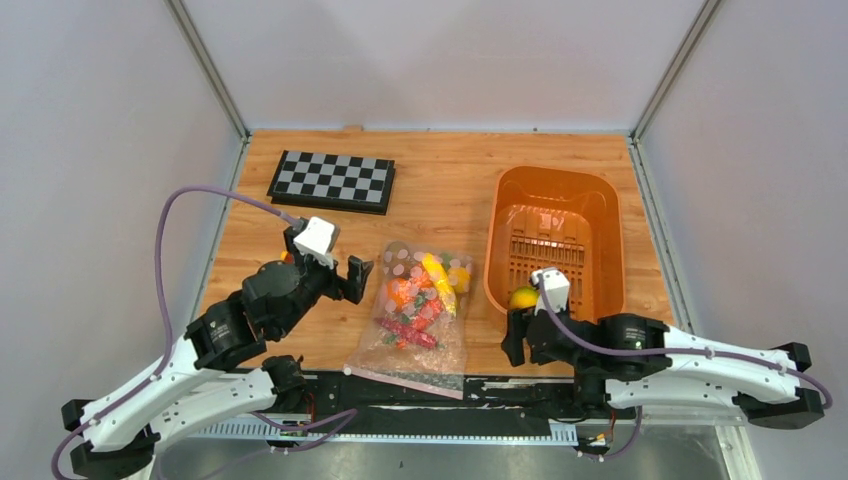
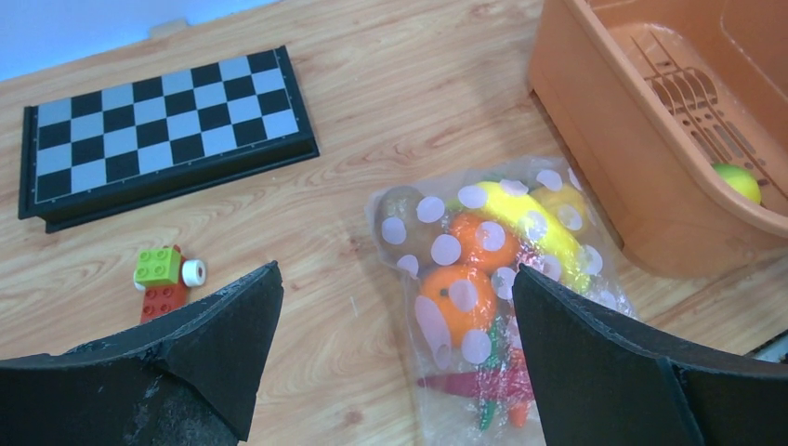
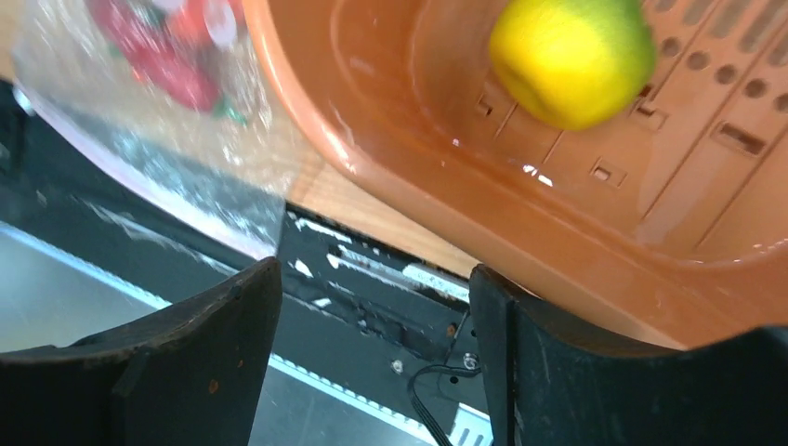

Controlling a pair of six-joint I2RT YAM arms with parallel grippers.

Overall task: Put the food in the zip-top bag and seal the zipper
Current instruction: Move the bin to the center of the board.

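The left gripper (image 2: 395, 272) is held wide open and empty; the clear, white-dotted zip-top bag (image 2: 492, 269) is laid flat on the wooden table (image 2: 372, 111) just beyond its black fingers, nearer the finger on the basket's side. Orange balls (image 2: 455, 302), a yellow piece (image 2: 530, 218) and a red chilli (image 2: 455, 381) are enclosed in it, and its thin pink zipper (image 1: 405, 382) is turned toward the table's near edge. The right gripper (image 3: 376, 269) is likewise held open and empty at the near rim of the orange plastic basket (image 3: 372, 139), and a yellow-green fruit (image 3: 571, 56) is seen inside, beyond its fingers.
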